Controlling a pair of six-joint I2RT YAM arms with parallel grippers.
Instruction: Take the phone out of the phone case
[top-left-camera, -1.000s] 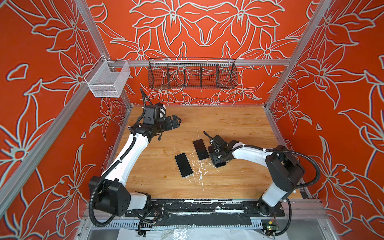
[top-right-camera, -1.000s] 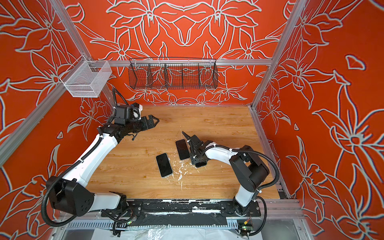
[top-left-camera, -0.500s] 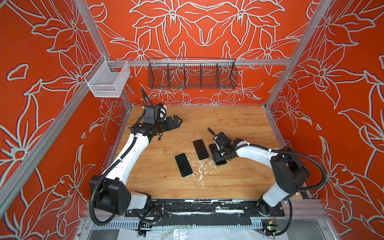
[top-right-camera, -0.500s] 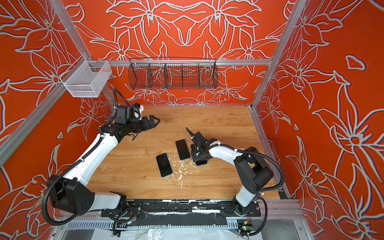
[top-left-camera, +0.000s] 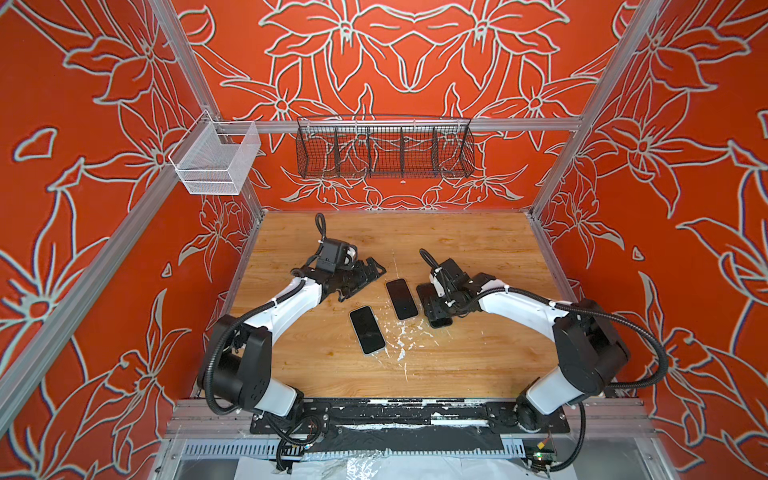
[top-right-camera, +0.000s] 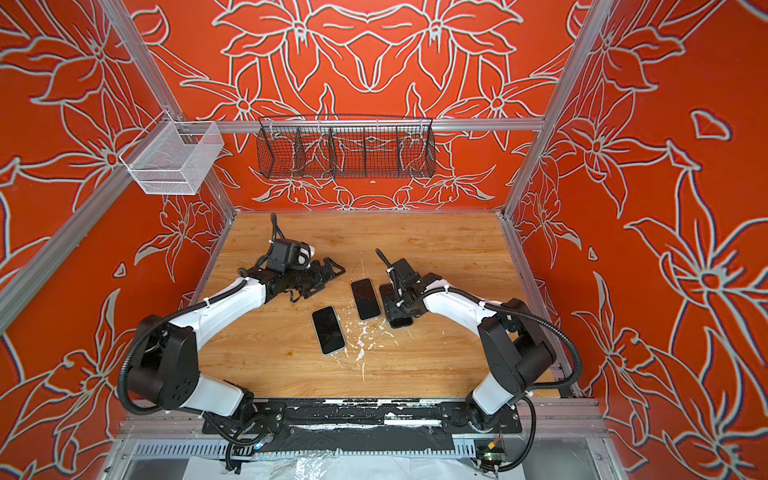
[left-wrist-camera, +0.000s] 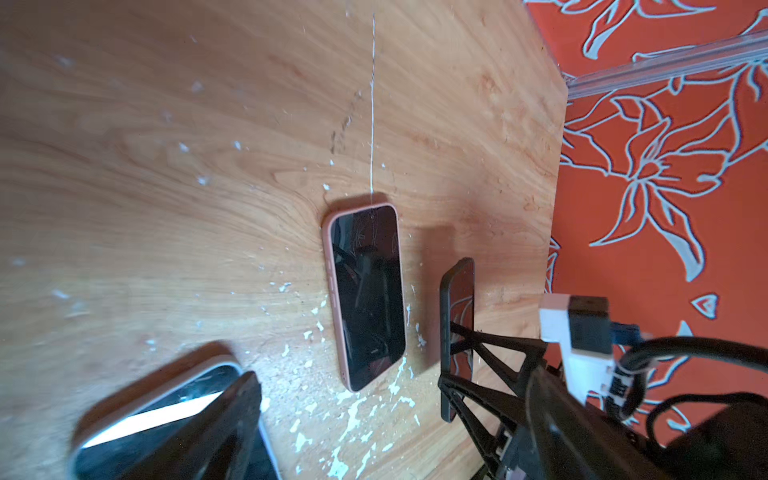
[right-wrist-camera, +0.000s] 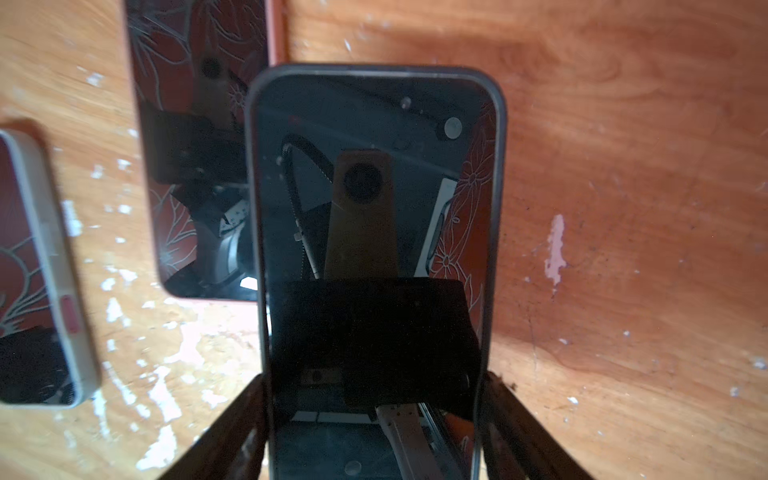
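A phone in a dark phone case (right-wrist-camera: 374, 232) is clamped across its width by my right gripper (right-wrist-camera: 374, 419), which is shut on it. In the left wrist view this phone (left-wrist-camera: 457, 307) stands tilted up on its long edge above the wood. Both top views show it under the right wrist (top-left-camera: 434, 305) (top-right-camera: 397, 309). My left gripper (top-left-camera: 371, 269) (top-right-camera: 330, 268) hovers open and empty at the back left, apart from all phones. Both fingers (left-wrist-camera: 224, 424) of it show blurred in its wrist view.
A pink-cased phone (top-left-camera: 401, 299) (left-wrist-camera: 365, 291) lies flat just left of the held one. A white-cased phone (top-left-camera: 367, 330) (right-wrist-camera: 37, 270) lies nearer the front. White flecks (top-left-camera: 401, 340) litter the wooden table (top-left-camera: 478, 365). A black wire basket (top-left-camera: 384, 147) and a white mesh bin (top-left-camera: 216, 160) hang on the walls.
My right wrist has shifted slightly right and back with the dark-cased phone still in its grip, and the elbow swung right. The left arm has moved in toward the phones.
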